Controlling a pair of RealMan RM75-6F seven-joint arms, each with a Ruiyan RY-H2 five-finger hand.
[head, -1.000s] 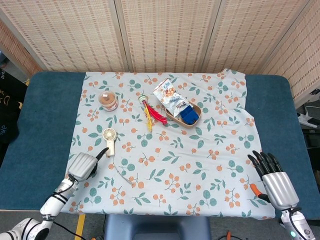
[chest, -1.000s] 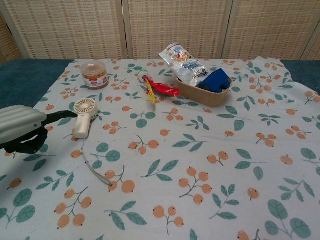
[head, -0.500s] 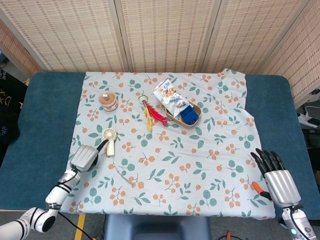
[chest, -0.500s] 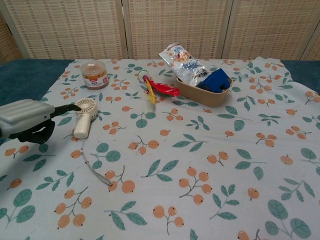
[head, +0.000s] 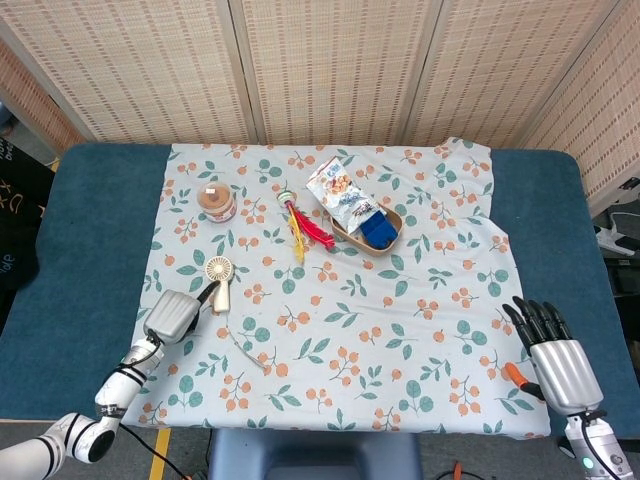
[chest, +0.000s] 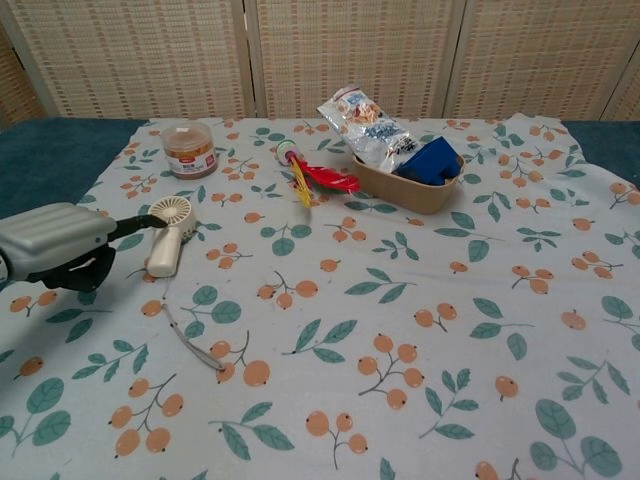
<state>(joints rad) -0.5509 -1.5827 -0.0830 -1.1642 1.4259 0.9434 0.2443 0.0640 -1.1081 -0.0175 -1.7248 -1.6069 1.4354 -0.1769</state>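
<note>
Left hand (chest: 55, 245) low over the tablecloth (head: 400, 330), knuckles up, most fingers curled under the palm, one dark finger stretched forward so that its tip reaches the small handheld fan (chest: 168, 232), touching or just short of it; cannot tell which. Nothing gripped. Fan flat on the cloth just ahead of that fingertip, round head away from the hand, handle toward it, thin cable (chest: 192, 340) trailing back beside the hand. Judged from this, barely begun: fan reached for, not yet grasped, not yet lifted. Forearm coming in low from the near left edge, wrist roughly level, palm down. Right hand (head: 552, 358) well apart at the near right edge, seen in the head view only, back up, fingers straight, side by side and slightly parted, pointing away from the robot, holding nothing. Farther ahead of the left hand, a lidded jar (chest: 188, 149); beyond and rightward, a red and yellow toy (chest: 318, 176) and a tray (chest: 405, 190) with a snack bag (chest: 362, 122).
</note>
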